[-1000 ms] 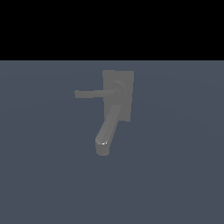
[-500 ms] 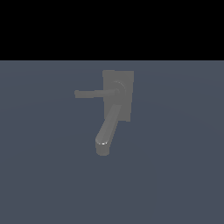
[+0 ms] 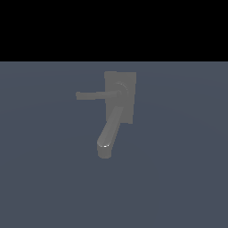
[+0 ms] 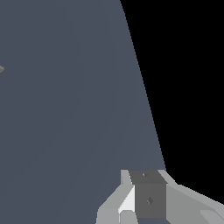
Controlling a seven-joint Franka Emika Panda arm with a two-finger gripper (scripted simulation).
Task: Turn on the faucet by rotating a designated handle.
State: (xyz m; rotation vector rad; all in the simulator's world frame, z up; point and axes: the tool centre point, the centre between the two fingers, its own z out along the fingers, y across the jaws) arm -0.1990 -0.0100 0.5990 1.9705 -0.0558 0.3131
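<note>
The faucet [image 3: 119, 98] stands at the centre of the exterior view on the grey floor [image 3: 178, 178]. Its handle [image 3: 95, 95] points from the hub toward the exterior view's left, and the spout [image 3: 108, 133] curves down. The arm does not show there. In the wrist view only part of the gripper [image 4: 144, 197] shows; I cannot tell how wide the fingers are.

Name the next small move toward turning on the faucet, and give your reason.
Probably bring the gripper toward the handle. In the exterior view the arm is nowhere near the faucet, and the lever juts untouched toward that view's left; the wrist view shows mostly bare floor. Whether the jaws are open cannot be told.
</note>
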